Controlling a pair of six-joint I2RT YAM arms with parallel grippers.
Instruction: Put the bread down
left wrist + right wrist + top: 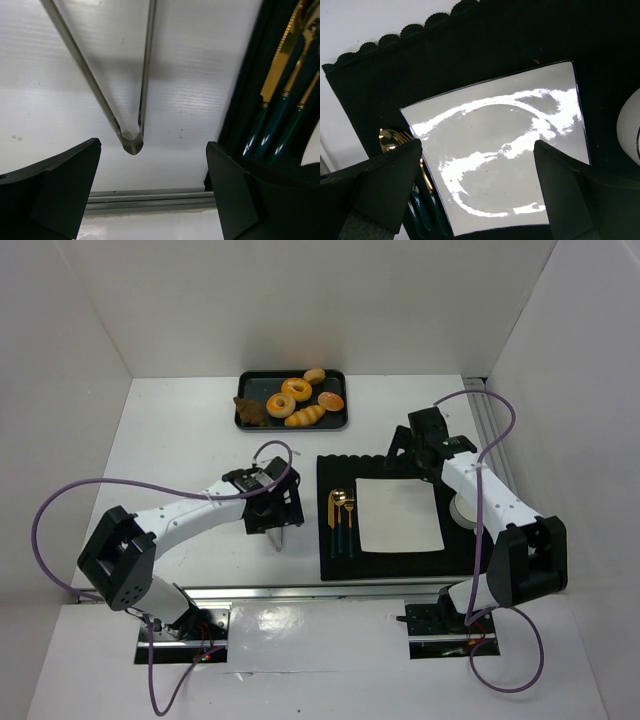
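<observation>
Your left tool (pixel 152 170) over tongs (pixel 132 144); bread (pixel 250 410) untouched.
Jaws apart, straddling the tongs' hinge, likely for pickup; right tool (pixel 477 175) hovers, jaws apart, over the plate (pixel 495 130).

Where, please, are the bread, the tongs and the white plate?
bread (pixel 250 408), top view, its middle.
tongs (pixel 132 143), left wrist view, joined end.
white plate (pixel 495 150), right wrist view, bare middle.

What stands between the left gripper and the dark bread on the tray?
Nothing visible. The left gripper hangs open over the tongs, and only bare table lies between it and the bread at the tray's left end. The doughnuts sit to its right, off that path.
</observation>
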